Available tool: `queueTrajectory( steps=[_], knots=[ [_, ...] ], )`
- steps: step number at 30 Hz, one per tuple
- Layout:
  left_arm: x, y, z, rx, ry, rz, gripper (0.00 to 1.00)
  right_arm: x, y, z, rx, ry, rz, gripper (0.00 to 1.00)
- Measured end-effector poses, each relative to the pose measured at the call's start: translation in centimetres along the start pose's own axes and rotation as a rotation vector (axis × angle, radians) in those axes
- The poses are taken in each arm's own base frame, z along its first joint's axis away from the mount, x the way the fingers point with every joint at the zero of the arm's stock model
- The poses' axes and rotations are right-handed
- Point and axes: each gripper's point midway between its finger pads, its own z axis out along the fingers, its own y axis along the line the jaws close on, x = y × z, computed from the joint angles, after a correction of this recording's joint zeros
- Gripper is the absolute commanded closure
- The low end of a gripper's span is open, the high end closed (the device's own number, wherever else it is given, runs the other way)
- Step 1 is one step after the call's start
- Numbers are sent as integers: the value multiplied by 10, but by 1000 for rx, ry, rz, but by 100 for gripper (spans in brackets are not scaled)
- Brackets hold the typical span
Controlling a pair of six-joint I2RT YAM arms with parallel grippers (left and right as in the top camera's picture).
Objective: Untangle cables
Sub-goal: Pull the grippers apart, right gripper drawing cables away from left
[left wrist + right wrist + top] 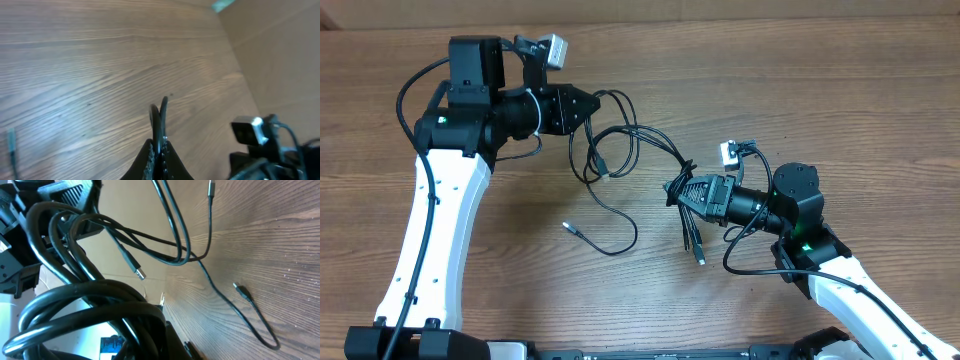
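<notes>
Several thin black cables [630,135] run in loops across the wooden table between my two grippers. My left gripper [592,107] is shut on a bend of cable [159,116] that sticks out past the closed jaws [161,146]. My right gripper [672,190] is shut on a bunch of cable loops [95,300], which crowd the right wrist view and hide most of its jaws. Two plug ends [697,252] hang below the right gripper. One plug [603,166] dangles in mid-tangle. Another plug [567,227] lies loose on the table, and its cord [625,243] curves right.
The right wrist camera [728,152] sits just behind the right gripper and shows in the left wrist view as a small block [248,131]. Thicker arm wires [750,262] loop beside the right arm. The left wrist camera [552,48] sits at the top.
</notes>
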Motion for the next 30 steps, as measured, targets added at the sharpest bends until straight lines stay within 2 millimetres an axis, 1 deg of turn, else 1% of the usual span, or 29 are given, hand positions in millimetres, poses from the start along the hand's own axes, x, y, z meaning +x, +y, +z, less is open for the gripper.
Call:
queueTrajectory(
  steps=[3,5,8,9,13,14,16,18,20,21,22,24,27,28,30],
  knots=[
    [3,16,-1,-92,5,-45,96,0,0,0,-1,0,0,96],
    [8,35,-4,-205,5,-132,96,0,0,0,-1,0,-1,96],
    [17,56,-10,-329,9,-246,96,0,0,0,-1,1,0,96],
    [20,65,-13,-390,4,-295,96,0,0,0,-1,1,-1,96],
    [31,86,-25,-533,2,-385,96,0,0,0,-1,0,-4,96],
    [32,88,-26,-546,2,-390,96,0,0,0,-1,0,-3,96],
    [40,102,-36,-647,4,-420,96,-1,0,-1,0,-3,-2,96],
    [48,110,-44,-719,16,-432,88,-4,-1,-2,1,-13,10,96],
    [56,119,-54,-800,35,-435,71,-12,0,-6,-6,-36,24,96],
    [58,121,-57,-817,45,-420,68,-15,1,-8,-12,-48,25,96],
    [62,124,-61,-848,64,-410,67,-20,3,-11,-18,-63,26,96],
    [70,127,-68,-884,119,-357,78,-29,6,-15,-33,-93,19,96],
    [78,129,-72,-902,187,-281,87,-37,10,-21,-49,-122,26,96],
    [80,129,-74,-907,212,-252,96,-40,11,-23,-53,-130,27,96],
    [83,130,-76,-910,252,-199,96,-46,10,-27,-53,-151,40,96]
  ],
)
